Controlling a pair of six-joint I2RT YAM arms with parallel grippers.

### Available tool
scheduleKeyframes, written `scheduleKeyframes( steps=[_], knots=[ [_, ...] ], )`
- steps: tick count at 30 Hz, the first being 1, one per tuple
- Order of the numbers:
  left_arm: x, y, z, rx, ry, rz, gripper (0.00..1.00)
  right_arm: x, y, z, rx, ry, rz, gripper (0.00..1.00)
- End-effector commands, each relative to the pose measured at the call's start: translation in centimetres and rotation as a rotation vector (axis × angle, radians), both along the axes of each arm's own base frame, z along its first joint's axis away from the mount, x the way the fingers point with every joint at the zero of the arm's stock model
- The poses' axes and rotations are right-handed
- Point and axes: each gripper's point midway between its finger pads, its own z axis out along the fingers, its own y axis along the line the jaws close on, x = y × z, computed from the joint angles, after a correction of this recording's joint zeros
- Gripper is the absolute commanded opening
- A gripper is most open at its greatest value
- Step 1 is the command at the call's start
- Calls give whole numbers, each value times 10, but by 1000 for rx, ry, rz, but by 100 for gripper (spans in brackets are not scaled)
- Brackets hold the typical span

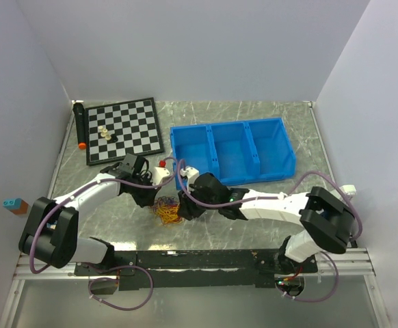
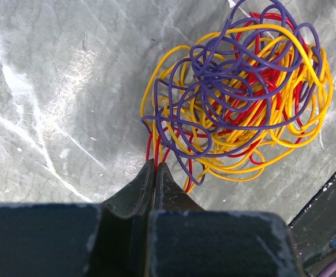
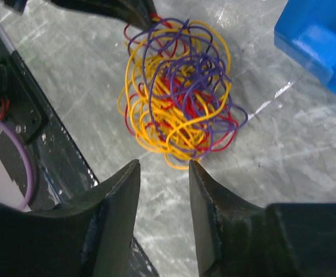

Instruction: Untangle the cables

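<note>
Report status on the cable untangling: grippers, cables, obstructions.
Left gripper shut on the cables, red strand at the edge. Right gripper open, empty, just short of them. One knotted ball on the table. Blue bin nearby, not touching.

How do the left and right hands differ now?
The left black two-finger hand is shut, pinching red strands at the edge of the tangle of thin yellow, red and purple cables; the right black two-finger hand is open and holds nothing. The left touches the tangle; the right does not. Both point at it.
</note>
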Motion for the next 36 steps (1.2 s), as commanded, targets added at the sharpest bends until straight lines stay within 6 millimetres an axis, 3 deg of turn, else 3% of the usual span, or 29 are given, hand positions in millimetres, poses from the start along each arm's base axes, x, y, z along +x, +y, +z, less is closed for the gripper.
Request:
scheduleKeyframes(
  steps=[1, 9, 15, 21, 26, 31, 36],
  knots=[
    [-4, -2, 4, -23, -3, -14, 1, 12, 25, 16, 65, -17, -24, 43],
    [-4, -4, 5, -33, -4, -22, 1, 27, 36, 8, 26, -19, -72, 40],
    [-5, -4, 5, -34, -1, -25, 1, 30, 40, 3, 11, -4, -87, 23],
    [-6, -3, 5, -34, -10, -28, 1, 25, 29, -11, -38, 23, -105, 19],
    [-5, -3, 7, -33, -12, -23, 1, 23, 25, -13, -61, 29, -112, 2],
    [-3, 9, 11, -5, -44, -10, 1, 20, 8, 4, -51, 1, -139, 0],
    [19, 42, 29, 16, -90, 82, 1, 2, -33, 8, -84, 10, -177, 0]
  ],
)
